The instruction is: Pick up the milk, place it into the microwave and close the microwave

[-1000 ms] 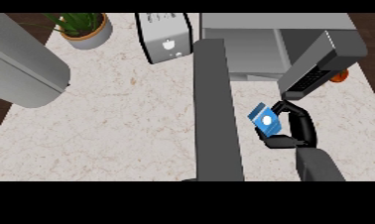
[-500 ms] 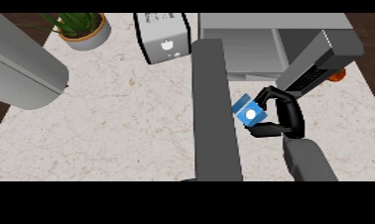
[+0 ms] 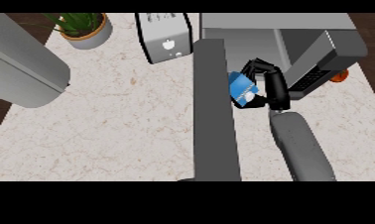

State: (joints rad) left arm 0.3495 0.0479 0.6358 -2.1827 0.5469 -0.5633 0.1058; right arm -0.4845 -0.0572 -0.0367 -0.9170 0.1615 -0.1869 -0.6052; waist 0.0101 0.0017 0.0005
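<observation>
Right hand: your black right hand (image 3: 273,86) is curled round the milk, thumb and fingers wrapping its far side, grasping it.
Milk: blue carton (image 3: 242,90) with white patches, boxy, tilted; it sits in the hand above the counter, just at the microwave's open front, at about 3 o'clock of centre.
Right forearm: smooth grey rounded forearm (image 3: 302,146) runs from the wrist down to 5 o'clock at the lower edge.
Microwave: grey boxy microwave (image 3: 256,37) at 1 o'clock, matte, cavity open toward you; the milk is in front of it, not clearly inside.
Microwave door: door (image 3: 322,62) swung open to the right, dark inner face with a keypad-like panel, just right of the hand.
Grey bar: long flat dark-grey bar (image 3: 215,114) runs from near centre down to 6 o'clock, just left of the milk; you cannot tell what it is.
Counter: pale speckled stone-look top (image 3: 117,119).
Toaster-like box: white and black appliance (image 3: 165,37) at 12 o'clock.
Plant: green spiky plant in a grey round pot (image 3: 84,27) at 11 o'clock.
Object on the left: big grey cylinder (image 3: 29,72) at 9 o'clock; left hand not in view.
Orange thing: small orange bit (image 3: 338,76) behind the door, unclear.
</observation>
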